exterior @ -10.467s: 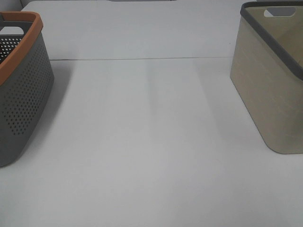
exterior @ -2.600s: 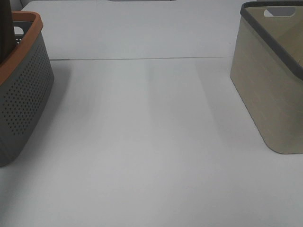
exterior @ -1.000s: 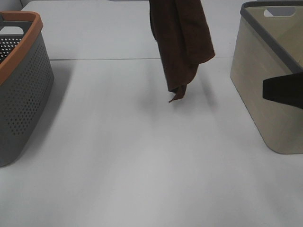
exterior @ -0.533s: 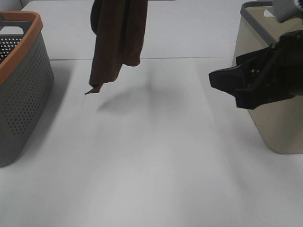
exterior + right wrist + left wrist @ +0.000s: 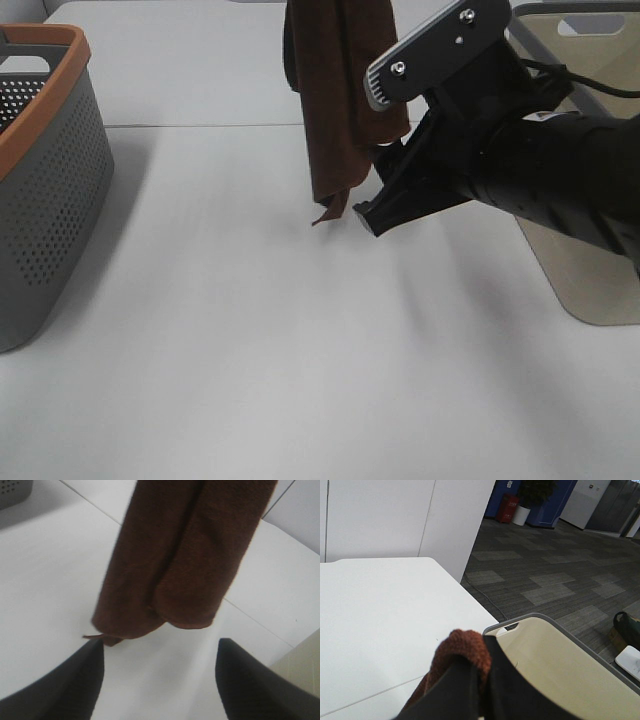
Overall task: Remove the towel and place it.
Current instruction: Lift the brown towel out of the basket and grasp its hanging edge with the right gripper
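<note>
The left claw (image 5: 483, 677) is clamped shut on the towel (image 5: 464, 649). The right claw (image 5: 376, 186) stands wide apart and holds nothing.

From the high camera, the towel (image 5: 336, 90) hangs down from the top edge of the picture over the middle of the table (image 5: 250, 350). It is dark brown and gathered into long vertical folds. A small pointed corner sticks out at its lower end, clear of the tabletop. The right claw reaches in from the right, just beside the towel's lower part. The grey basket (image 5: 50, 180) with the orange rim stands at the far left. The beige basket (image 5: 590, 285) sits at the right, partly behind the right arm.

In the left wrist view, a rounded fold of the cloth bulges just above the two black fingers (image 5: 451, 690), which are pressed together. Its nap looks coarse and rust-brown there. The beige basket (image 5: 555, 675) lies beyond.

In the right wrist view, the towel (image 5: 185, 555) hangs in two thick rolls with a curled lower hem. It sits ahead of the gap between the spread fingers (image 5: 75, 680), apart from both.
</note>
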`<state>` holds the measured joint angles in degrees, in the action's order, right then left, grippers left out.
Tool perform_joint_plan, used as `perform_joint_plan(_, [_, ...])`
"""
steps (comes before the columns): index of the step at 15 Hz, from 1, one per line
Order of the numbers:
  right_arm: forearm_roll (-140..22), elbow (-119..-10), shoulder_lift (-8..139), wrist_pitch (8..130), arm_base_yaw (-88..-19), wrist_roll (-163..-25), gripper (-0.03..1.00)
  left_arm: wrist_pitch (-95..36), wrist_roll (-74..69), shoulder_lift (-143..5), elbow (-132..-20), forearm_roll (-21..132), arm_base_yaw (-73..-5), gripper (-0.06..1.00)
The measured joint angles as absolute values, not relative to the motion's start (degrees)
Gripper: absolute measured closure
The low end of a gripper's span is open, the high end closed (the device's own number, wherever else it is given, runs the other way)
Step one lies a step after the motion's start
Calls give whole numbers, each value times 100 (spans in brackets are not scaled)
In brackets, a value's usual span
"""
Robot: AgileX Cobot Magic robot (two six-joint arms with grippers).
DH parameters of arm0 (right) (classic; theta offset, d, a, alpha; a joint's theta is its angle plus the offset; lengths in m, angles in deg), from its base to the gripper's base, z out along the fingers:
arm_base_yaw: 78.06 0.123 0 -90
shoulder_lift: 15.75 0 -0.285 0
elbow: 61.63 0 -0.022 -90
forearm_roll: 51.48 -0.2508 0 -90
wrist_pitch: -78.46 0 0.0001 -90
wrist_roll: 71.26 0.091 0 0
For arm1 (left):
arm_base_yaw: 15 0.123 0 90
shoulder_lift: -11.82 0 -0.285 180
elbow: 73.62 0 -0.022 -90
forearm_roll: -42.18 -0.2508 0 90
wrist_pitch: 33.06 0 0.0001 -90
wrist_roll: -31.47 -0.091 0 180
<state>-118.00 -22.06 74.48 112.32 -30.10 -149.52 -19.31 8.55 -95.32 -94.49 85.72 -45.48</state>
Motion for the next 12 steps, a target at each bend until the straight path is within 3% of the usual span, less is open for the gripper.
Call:
perform_joint_plan(8, [-8976,-2601,8829,12183,-3004,-11681,35,-1771,855,-9532,-9449,8601,-4548,94])
perform_joint_plan(12, [-8781,-2847,9299,12658,-3004,-11417,35,-1679,855,-9532,-9449,8601,-4548,94])
